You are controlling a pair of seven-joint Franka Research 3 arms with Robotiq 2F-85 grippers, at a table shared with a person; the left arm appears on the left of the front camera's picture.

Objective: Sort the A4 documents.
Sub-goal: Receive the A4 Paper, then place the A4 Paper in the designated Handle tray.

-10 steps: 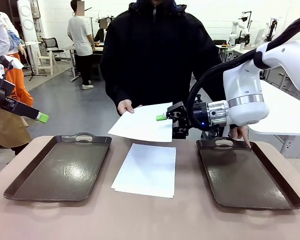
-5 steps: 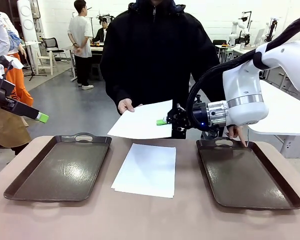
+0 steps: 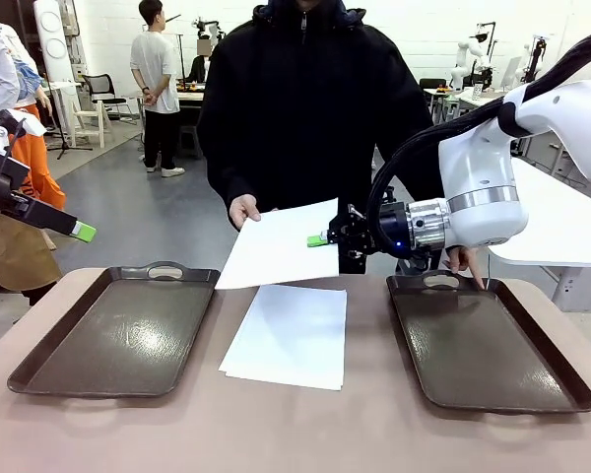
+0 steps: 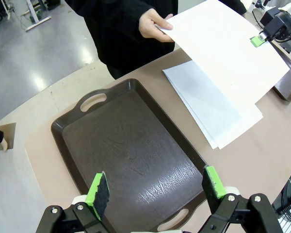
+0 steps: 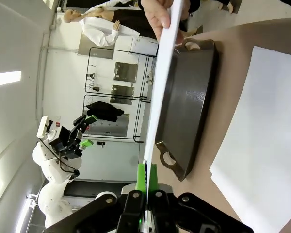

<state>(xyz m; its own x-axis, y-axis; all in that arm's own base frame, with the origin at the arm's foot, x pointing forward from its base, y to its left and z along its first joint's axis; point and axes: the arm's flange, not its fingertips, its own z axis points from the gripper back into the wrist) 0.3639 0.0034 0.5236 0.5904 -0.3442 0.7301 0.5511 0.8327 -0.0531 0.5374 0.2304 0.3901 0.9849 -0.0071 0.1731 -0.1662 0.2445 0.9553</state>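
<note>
A person's hand holds up one white A4 document above the table's far edge. My right gripper is shut on that sheet's right edge, and its near left corner droops toward the table. In the right wrist view the document runs edge-on between the shut green fingertips. A small stack of A4 documents lies flat in the middle of the table. My left gripper hangs open at the far left, high above the left tray, with nothing between its pads.
Two dark handled trays flank the stack, the left tray and the right tray. The person's other hand rests at the right tray's far handle. People and other tables stand in the room behind.
My right gripper closed its fingers on the held sheet's right edge. The sheet's near left corner sagged lower. The left arm stayed still.
</note>
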